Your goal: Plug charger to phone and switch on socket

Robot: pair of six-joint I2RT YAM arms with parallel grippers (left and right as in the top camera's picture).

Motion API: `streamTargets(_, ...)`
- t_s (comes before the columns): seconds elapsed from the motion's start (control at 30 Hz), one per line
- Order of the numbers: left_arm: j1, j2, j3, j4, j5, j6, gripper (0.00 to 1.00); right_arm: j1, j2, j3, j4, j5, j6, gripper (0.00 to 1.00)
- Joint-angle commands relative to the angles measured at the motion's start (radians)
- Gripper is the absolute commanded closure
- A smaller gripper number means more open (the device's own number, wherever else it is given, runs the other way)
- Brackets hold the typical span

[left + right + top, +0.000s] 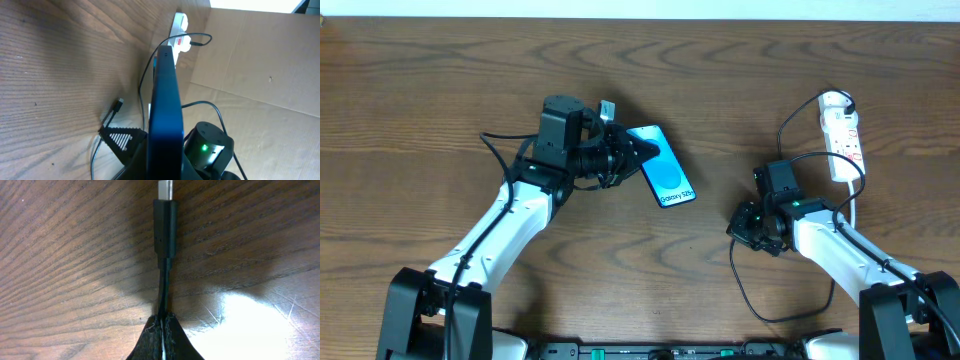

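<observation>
Nearest: right gripper (162,324) is clenched on the charger (163,287), fingers pinching the black cable just behind the plug tip (165,225). The tip sticks out past the fingers, low over the table (440,80), metal end bare and pointing away from the wrist. Slack cable loops back toward the near edge on the right

Handling: the cable is light and floppy, with no stiffness to push with. Only the moulded plug body is rigid, so the place to hold is right at or just behind it, as now. A longer stub would probably buckle on insertion. The metal tip is small and likely bends if it goes in crooked

Middle, left of centre: left gripper (634,152) is clamped on the far-left end of the phone (670,172), blue screen up, "Galaxy S25" end pointing near-right toward the plug. It's lifted clear of the table. The phone is rigid, slim, with slick glass faces, so I'd expect it to slip or pivot under a push along its length. It needs a firm clamp and a straight approach. Port not visible

Far right: socket (842,130) lies on the table, well apart from the left gripper; switch state not readable
</observation>
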Motion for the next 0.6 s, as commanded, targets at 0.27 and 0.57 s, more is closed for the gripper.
streamTargets(0.27,-0.001,0.001,0.006,0.008,0.036,0.020,0.93,-0.006,0.016,-0.027,-0.010,-0.081,-0.031,0.99)
streamTargets(0.57,-0.001,0.001,0.006,0.009,0.045,0.020,0.92,-0.031,-0.118,-0.011,0.000,-0.298,-0.163,0.99)
